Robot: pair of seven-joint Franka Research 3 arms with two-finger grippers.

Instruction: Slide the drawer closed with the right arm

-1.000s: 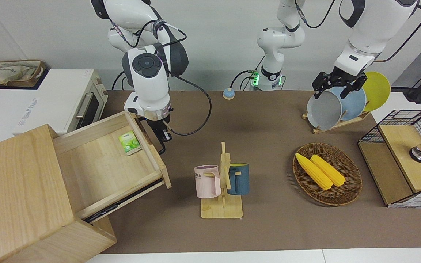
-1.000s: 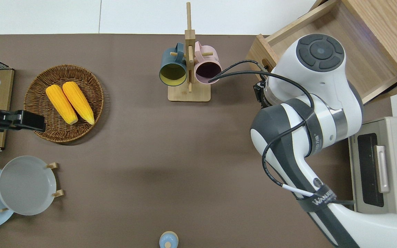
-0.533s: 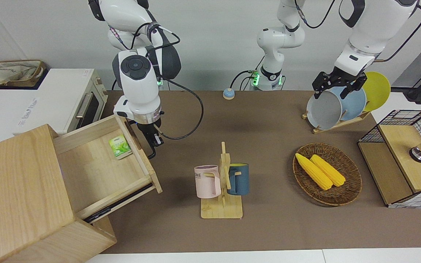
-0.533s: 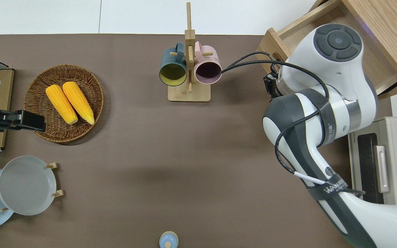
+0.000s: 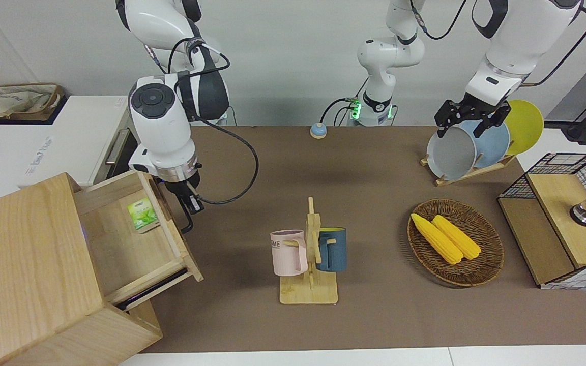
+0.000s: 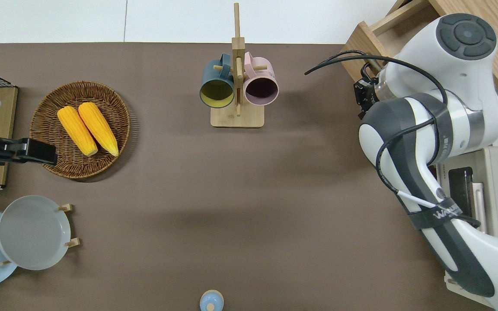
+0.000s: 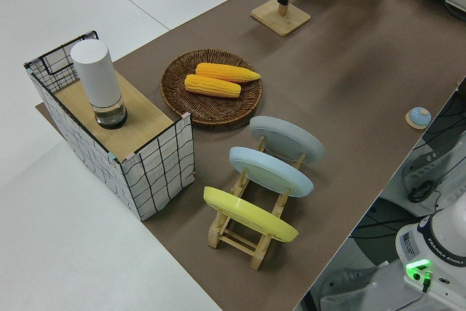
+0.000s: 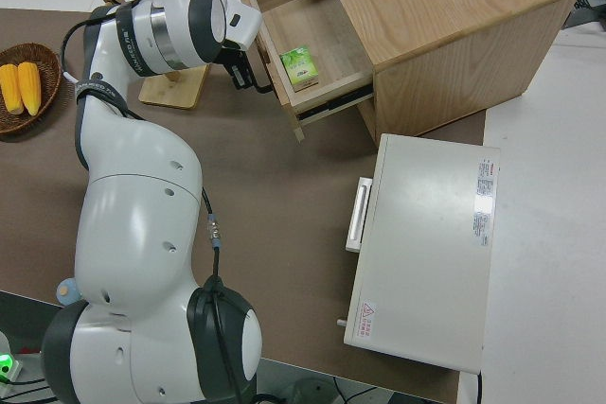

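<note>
The light-wood drawer (image 5: 120, 249) stands partly pulled out of the big pale wooden box (image 5: 23, 264) at the right arm's end of the table. A green packet (image 5: 142, 214) lies inside it, near the front panel. My right gripper (image 5: 187, 211) points down against the outer face of the drawer's front panel (image 6: 360, 41), at the end nearer to the robots, where a black handle shows. In the right side view the right gripper (image 8: 248, 75) touches the drawer (image 8: 317, 30) at that panel. The left arm's gripper (image 5: 468, 119) is parked.
A white oven (image 5: 69, 142) sits beside the box, nearer to the robots. Mid-table stands a wooden mug rack (image 5: 309, 254) with two mugs. Toward the left arm's end are a wicker basket (image 5: 486, 264) of corn, a plate rack (image 5: 476, 145) and a wire crate (image 5: 567, 218).
The drawer has slid steadily into the box, with the right gripper moving along against its front panel toward the right arm's end. The green packet travelled with it. The left arm stayed still.
</note>
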